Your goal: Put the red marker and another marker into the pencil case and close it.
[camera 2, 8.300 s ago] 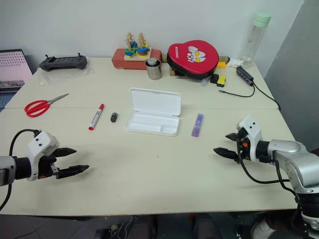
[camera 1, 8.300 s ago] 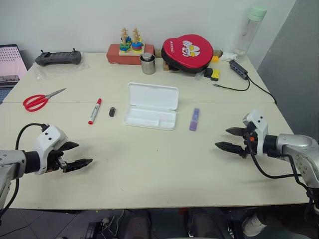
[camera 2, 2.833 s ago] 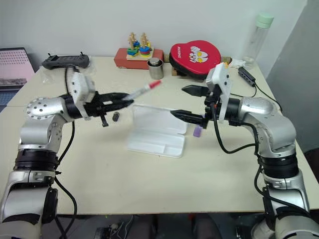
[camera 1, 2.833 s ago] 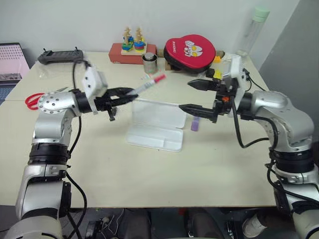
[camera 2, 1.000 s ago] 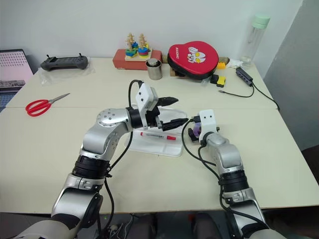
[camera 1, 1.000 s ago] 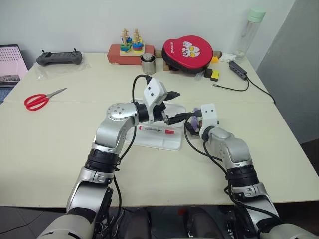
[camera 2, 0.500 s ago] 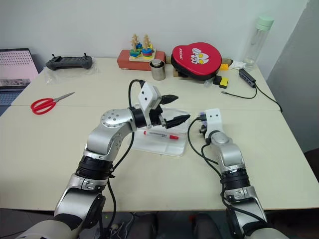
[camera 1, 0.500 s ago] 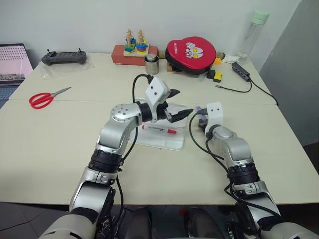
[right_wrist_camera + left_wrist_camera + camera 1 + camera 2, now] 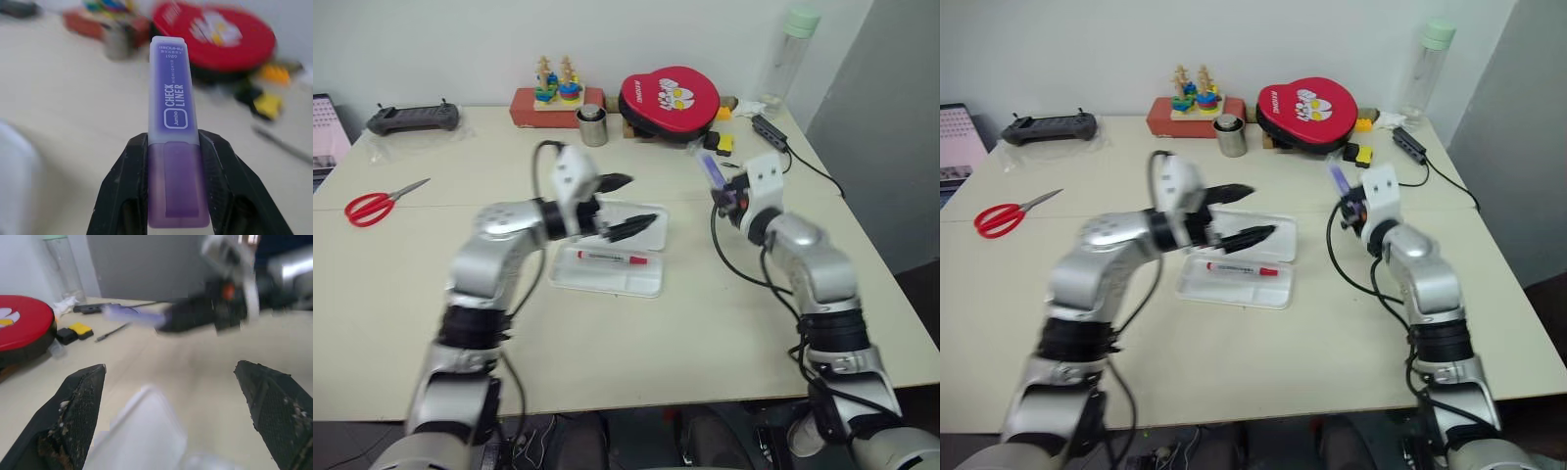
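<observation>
The right gripper is clamped on the lavender highlighter, which is pinched at its darker lower end between the two black fingers; the printed barrel projects beyond the fingertips. In the head views this highlighter is seen held clear above the table, off the right end of the pencil case.

The left gripper is seen with its fingers spread wide apart and nothing between them, poised over the raised lid of the pencil case. In the left wrist view, the two black fingers stand at either side of the frame, with the right gripper and the highlighter beyond them.

The pencil case lies open at the table's centre. The red marker is laid lengthwise in its tray.

Red-handled scissors are located near the left edge. A metal cup and a red round pad are positioned along the far edge.
</observation>
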